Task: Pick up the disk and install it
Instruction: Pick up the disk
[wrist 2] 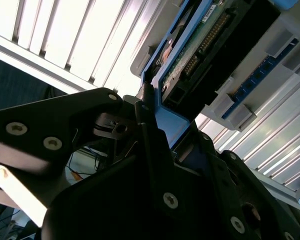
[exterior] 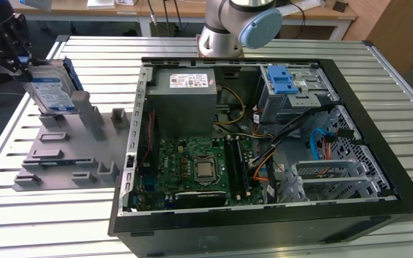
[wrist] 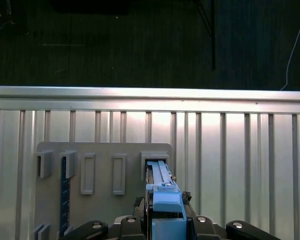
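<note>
The disk [exterior: 51, 88] is held on edge at the far end of the grey stand [exterior: 63, 153], toward the exterior view's left. Its white-and-blue label is turned to the near side, and a blue bracket [exterior: 72, 72] runs along its edge. The disk is tilted slightly, and its lower end is set just beside an upright post [exterior: 82, 107] of the stand. Whether it rests in a slot or is raised just clear cannot be told. The gripper [exterior: 21, 63] is closed on the disk's upper far end.

In the first wrist view, the disk [wrist: 159, 175] is seen edge-on between the two black sides of the gripper [wrist: 166, 222], in line with one of the slots of the stand [wrist: 102, 150]. In the second wrist view, a black finger [wrist 2: 152, 150] is pressed against the bracket [wrist 2: 172, 125]. The disk's underside [wrist 2: 195, 55], with its green board and connector, is seen beyond the finger, and the stand [wrist 2: 252, 95] lies beside it.

The stand is laid on a slatted metal surface [exterior: 49, 226]. Just beside it, toward the exterior view's right, an open computer case [exterior: 264, 228] is laid on its side. Inside the case a green circuit board [exterior: 192, 161] is seen at the near side. A grey power box [exterior: 185, 99] is seen at the far side, and a drive cage [exterior: 300, 88] at the far right. The arm's base [exterior: 225, 32] is mounted on the surface beyond the case.
</note>
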`<move>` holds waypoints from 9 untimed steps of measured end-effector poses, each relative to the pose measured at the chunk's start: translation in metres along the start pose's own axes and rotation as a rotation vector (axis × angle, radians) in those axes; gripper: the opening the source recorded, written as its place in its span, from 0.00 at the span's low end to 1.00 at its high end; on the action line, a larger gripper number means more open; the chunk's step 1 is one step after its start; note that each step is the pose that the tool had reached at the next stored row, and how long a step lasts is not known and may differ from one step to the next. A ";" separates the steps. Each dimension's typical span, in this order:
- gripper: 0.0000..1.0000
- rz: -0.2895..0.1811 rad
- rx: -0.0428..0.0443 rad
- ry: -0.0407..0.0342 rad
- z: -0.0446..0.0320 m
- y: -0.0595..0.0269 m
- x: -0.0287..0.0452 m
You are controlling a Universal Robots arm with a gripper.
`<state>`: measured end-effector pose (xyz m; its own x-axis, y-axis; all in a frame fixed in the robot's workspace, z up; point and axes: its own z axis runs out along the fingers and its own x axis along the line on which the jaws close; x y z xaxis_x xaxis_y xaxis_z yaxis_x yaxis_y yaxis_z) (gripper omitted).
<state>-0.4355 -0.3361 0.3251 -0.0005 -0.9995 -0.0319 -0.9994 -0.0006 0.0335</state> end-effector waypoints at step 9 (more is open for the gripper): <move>0.36 0.000 -0.0001 0.0000 -0.0036 0.0001 -0.0001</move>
<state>-0.4354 -0.3361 0.3287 -0.0004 -0.9995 -0.0319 -0.9994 -0.0006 0.0336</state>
